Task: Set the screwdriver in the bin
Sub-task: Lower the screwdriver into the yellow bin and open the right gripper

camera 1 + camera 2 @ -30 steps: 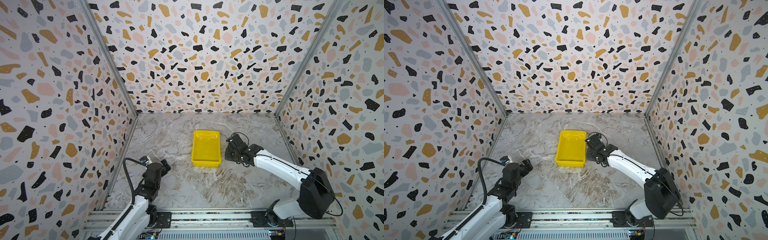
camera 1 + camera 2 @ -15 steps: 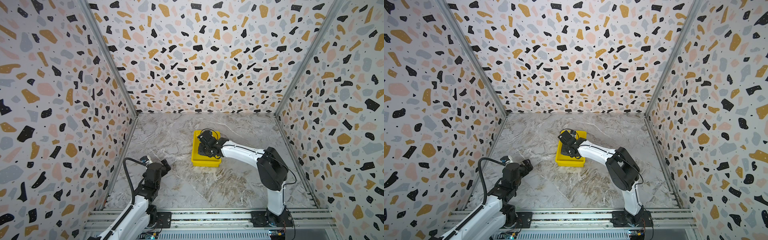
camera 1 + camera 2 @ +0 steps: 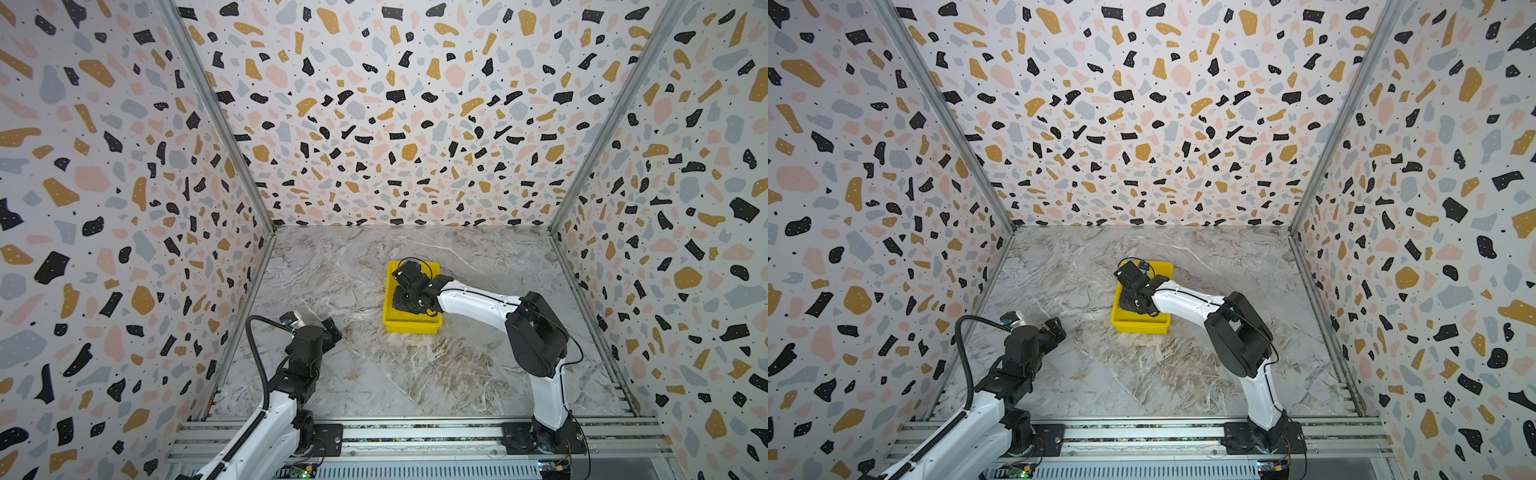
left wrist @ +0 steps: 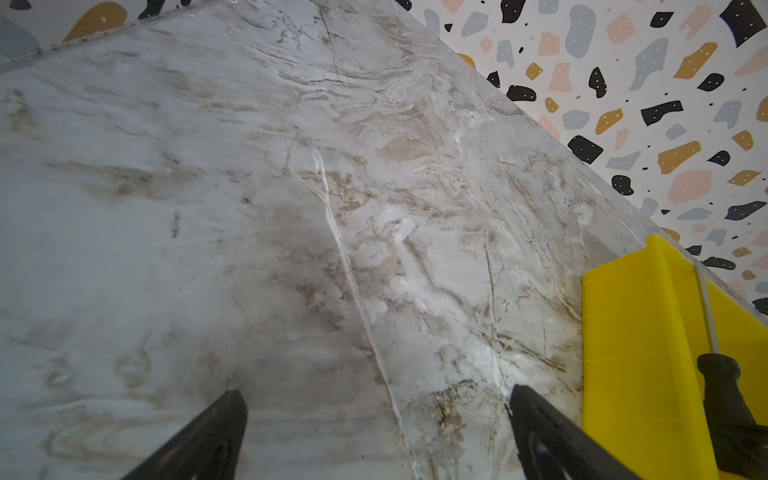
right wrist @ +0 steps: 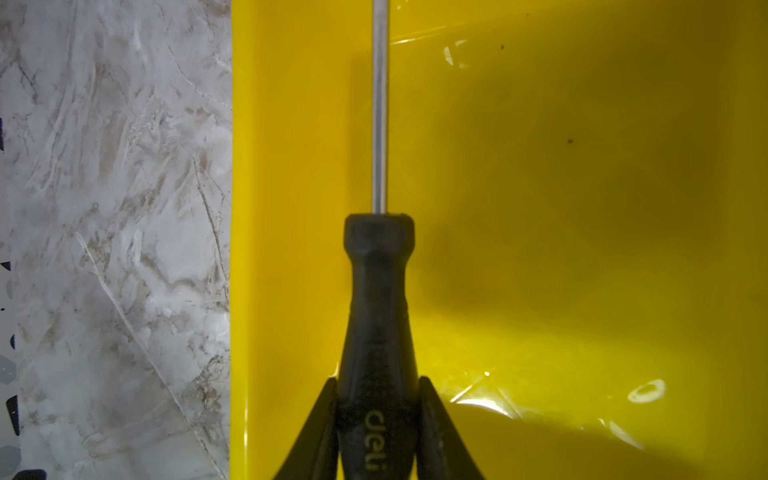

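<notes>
Bright yellow shallow rectangular plastic bin [image 3: 411,326] sat mid-frame in both top views on the grey-brown marble-pattern worktop [image 3: 374,374]. Right pincer [image 5: 378,380] hung over the bin, reaching in from the right of the frame. It was clamped narrow on the black handle of the slim screwdriver with the thin grey metal shaft [image 5: 378,291]. In the right wrist view both fingers [image 5: 328,399] pressed the handle's sides, just past the "deli" lettering. The shaft ran straight out over the bin's glossy inside, close to one wall, with its tip cut off by the frame edge. Whether the screwdriver touched the bin floor could not be told. The handle's end cap was hidden in the grip.

Left pincer [image 4: 376,395] was at the lower left of the top views, well apart from the bin. Its jaws stood wide with nothing between them, over bare worktop. The left wrist view caught the bin's outer wall and the screwdriver's handle and shaft above it.
</notes>
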Tool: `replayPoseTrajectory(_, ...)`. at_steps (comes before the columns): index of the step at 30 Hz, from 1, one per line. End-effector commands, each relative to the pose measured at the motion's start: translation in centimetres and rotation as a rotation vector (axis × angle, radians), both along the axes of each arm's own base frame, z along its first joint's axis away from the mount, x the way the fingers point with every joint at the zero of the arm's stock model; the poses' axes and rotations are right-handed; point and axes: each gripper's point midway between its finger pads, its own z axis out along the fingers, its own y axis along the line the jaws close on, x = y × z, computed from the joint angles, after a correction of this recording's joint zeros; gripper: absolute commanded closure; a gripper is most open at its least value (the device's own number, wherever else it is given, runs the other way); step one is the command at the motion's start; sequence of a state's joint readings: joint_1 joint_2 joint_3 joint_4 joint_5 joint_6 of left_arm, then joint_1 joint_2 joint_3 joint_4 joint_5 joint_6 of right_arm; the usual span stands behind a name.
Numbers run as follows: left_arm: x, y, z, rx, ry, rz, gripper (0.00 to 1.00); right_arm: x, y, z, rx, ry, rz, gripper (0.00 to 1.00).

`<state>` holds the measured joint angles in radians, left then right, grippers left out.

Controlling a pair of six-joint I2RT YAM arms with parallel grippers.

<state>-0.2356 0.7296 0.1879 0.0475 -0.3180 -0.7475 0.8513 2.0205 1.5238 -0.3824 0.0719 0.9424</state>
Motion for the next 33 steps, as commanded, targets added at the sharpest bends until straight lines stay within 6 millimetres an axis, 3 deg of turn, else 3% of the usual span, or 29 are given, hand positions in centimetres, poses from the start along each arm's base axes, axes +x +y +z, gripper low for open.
replayPoseTrajectory(1,0.9,-0.1,1.9,-0.005,-0.062,-0.003,0.01,-0.1,1.0,0.7,0.028,0.001,-0.003,0.89)
replayPoseTrajectory(9,0.9,-0.1,1.9,-0.007,-0.064,-0.004,0.01,-1.4,1.5,-0.3,0.017,0.012,0.005,0.89)
replayPoseTrajectory(17,0.8,-0.1,1.8,-0.006,-0.062,-0.004,0.01,-1.2,1.7,-0.2,0.017,0.005,0.005,0.86)
replayPoseTrajectory(33,0.8,-0.1,1.9,-0.005,-0.064,-0.003,0.01,-1.1,1.3,0.5,0.001,-0.009,0.003,0.55)
